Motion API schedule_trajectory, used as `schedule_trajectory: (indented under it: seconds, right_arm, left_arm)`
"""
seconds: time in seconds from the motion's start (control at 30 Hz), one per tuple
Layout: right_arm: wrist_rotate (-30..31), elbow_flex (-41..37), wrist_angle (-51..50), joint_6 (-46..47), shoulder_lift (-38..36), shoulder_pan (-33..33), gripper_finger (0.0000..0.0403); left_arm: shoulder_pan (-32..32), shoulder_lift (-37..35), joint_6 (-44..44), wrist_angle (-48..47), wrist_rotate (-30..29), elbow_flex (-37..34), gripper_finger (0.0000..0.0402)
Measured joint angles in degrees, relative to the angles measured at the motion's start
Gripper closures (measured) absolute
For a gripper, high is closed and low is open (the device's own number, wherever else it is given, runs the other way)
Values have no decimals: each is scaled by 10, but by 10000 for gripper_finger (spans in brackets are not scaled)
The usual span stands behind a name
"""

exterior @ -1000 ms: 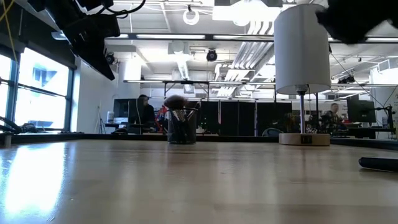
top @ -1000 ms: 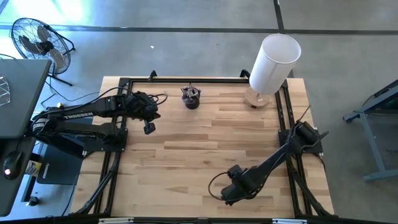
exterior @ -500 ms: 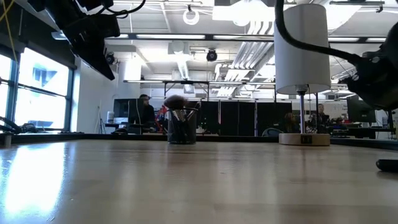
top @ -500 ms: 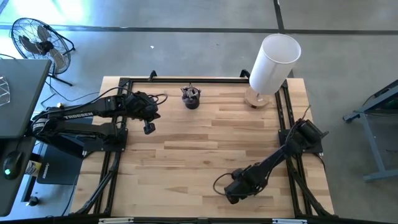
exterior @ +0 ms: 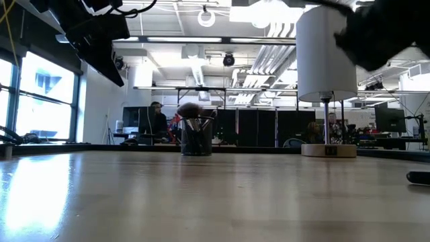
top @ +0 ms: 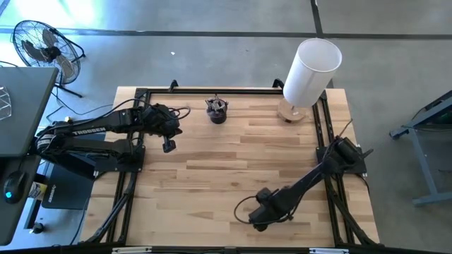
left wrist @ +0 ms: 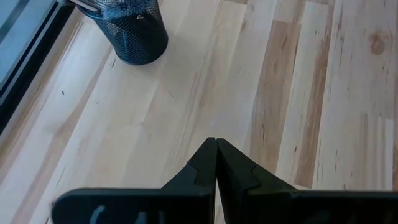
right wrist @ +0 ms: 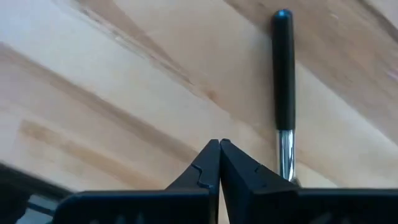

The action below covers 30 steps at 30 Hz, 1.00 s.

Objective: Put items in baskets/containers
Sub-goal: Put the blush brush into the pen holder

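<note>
Task progress: most brushes are being kept upright in the black mesh cup (top: 217, 111), which is standing at the far middle of the table (top: 226, 176); the wide reddish brush head (exterior: 190, 110) is showing above the cup's rim in the low view. By judgement, the task is nearly finished.

Item outstanding: one dark-handled brush (right wrist: 283, 74) with a metal ferrule is lying flat on the wood near the table's near right part, just beside the right gripper's fingertips. It is not being gripped.

Right gripper (right wrist: 219, 144): the fingers are being pressed together with nothing between them; the brush is lying to one side of the closed tips, so the closure is judged a miss.

Right arm pose: the arm is being stretched from its base at the right edge toward the near middle, with the gripper (top: 256, 212) held low over the boards.

Left gripper (left wrist: 216, 144): clenched and empty, being held above bare wood at the far left, with the mesh cup near it.

Left arm pose: folded close to its base on the left, waiting.

Other object: a tall white cylinder (top: 311, 70) on a round wooden base is standing at the far right corner, well apart from the cup.

Remaining work: by judgement, the last brush is needing a reopened, re-centred grasp, then a carry to the cup.
</note>
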Motion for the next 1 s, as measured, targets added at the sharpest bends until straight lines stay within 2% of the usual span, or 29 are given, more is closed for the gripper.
schedule_trajectory:
  seconds: [0.13,0.23,0.4,0.6,0.73,0.87,1.0]
  right_arm:
    - [22,36,-80,4,-1,11,398]
    - [18,34,-91,3,-2,23,392]
    - [-40,-3,-72,16,-2,43,351]
    - [-44,-46,-25,35,-2,56,284]
    - [-46,-84,31,16,-3,57,260]
    - [-57,-123,91,-60,-8,48,270]
    - [-67,-130,92,-179,-7,7,324]
  left_arm:
    - [0,0,1,0,0,0,401]
    - [0,0,1,0,0,0,401]
    - [0,0,1,0,0,0,401]
    - [0,0,1,0,0,0,401]
    - [0,0,1,0,0,0,401]
    - [0,0,1,0,0,0,401]
    - [0,0,1,1,-1,0,401]
